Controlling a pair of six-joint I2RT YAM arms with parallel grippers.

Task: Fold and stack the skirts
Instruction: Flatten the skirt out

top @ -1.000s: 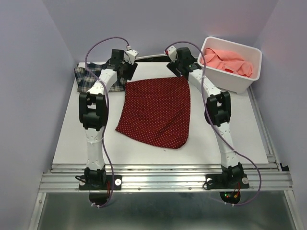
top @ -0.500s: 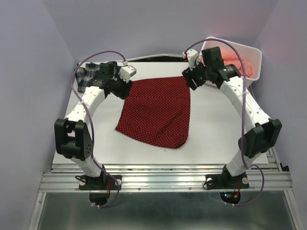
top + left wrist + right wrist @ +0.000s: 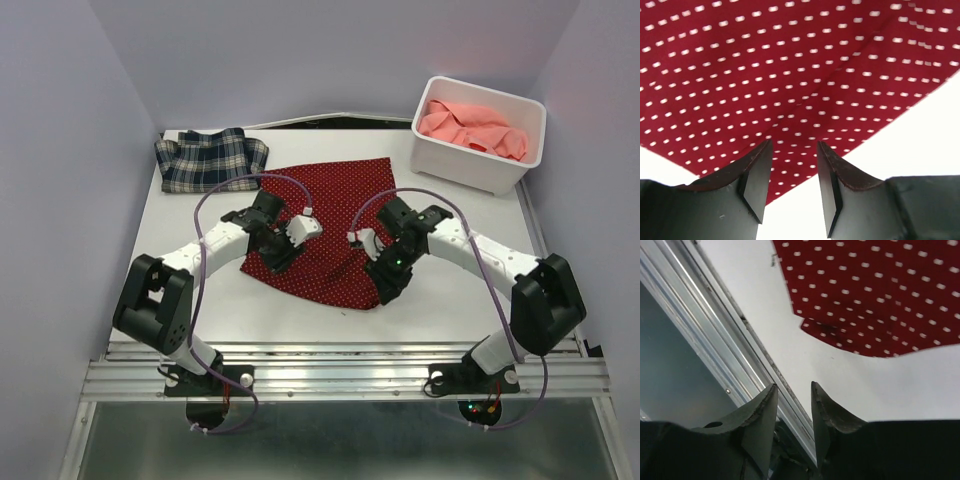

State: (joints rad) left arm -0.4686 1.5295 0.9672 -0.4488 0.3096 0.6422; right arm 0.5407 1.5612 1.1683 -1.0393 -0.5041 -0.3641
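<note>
The dark red skirt (image 3: 335,195) with white dots lies spread flat in the middle of the table. My left gripper (image 3: 271,260) hovers low at its near left edge, open, with the dotted skirt (image 3: 790,65) and bare table beyond the fingers (image 3: 757,175). My right gripper (image 3: 388,288) is open at the near right corner, just off the red skirt (image 3: 880,295), over bare table. The plaid skirt (image 3: 210,160) lies folded at the back left. The salmon-pink skirt (image 3: 470,125) is bunched in the bin.
The white plastic bin (image 3: 478,176) stands at the back right corner. The table's metal front rail (image 3: 715,330) runs close to my right gripper. Purple-grey walls close in on both sides and behind.
Both arms swung from the skirt's far corners down to its near edge. Both grippers' jaws have narrowed. The red skirt lies as it did.
</note>
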